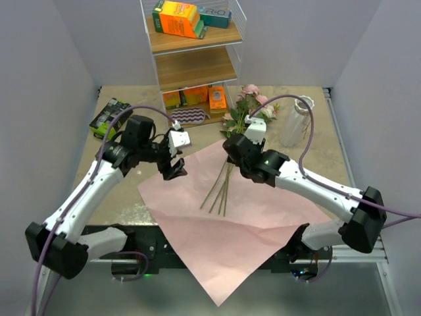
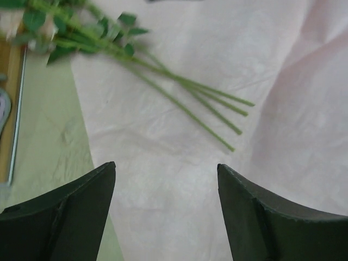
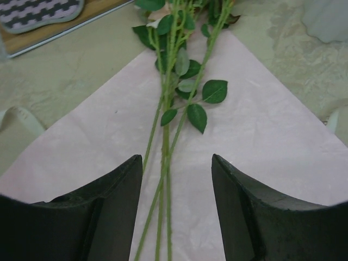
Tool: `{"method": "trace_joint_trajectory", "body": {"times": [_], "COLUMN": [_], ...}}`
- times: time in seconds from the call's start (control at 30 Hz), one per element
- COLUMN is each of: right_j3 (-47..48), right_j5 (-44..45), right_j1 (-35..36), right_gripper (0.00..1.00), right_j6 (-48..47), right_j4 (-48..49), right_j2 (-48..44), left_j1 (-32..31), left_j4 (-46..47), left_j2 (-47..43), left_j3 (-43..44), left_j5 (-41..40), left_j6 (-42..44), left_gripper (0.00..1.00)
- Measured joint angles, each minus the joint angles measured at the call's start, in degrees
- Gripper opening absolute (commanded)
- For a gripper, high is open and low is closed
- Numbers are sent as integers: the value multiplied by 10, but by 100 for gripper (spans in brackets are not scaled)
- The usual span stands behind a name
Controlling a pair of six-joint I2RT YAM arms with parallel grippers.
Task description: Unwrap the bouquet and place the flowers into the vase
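The bouquet lies unwrapped: its pink sheet is spread flat on the table. The flowers rest on it, with green stems toward me and pink blooms by the shelf. My right gripper hangs open well above the stems, which lie on the sheet below its fingers. My left gripper is open and holds nothing. It hovers over the sheet's left edge, with the stem ends ahead of it. The white ribbed vase stands upright at the back right.
A wire-and-wood shelf rack at the back holds orange boxes. A zigzag-patterned pouch lies on its lowest board. A green and black packet sits at the back left. The sheet's near corner hangs over the table's front edge.
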Motion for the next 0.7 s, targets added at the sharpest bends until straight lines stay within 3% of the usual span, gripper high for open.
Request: {"method": "trace_joint_trajectory", "body": {"times": [0.17, 0.37, 0.7], "right_j3": [5, 5, 5], "right_j5": [-13, -49, -73], "right_j1": [-69, -116, -161], "right_gripper": [57, 56, 50], "right_j6": [15, 15, 15], "right_j4": [22, 83, 153], "right_j2": [65, 143, 236], "left_j1": [71, 77, 77], "left_j4": [17, 48, 61], "left_j2": [85, 66, 63], "left_j3": [-20, -89, -97], "left_j5": [-25, -55, -88], "left_j6": [-19, -31, -32], "left_gripper": [86, 84, 81]}}
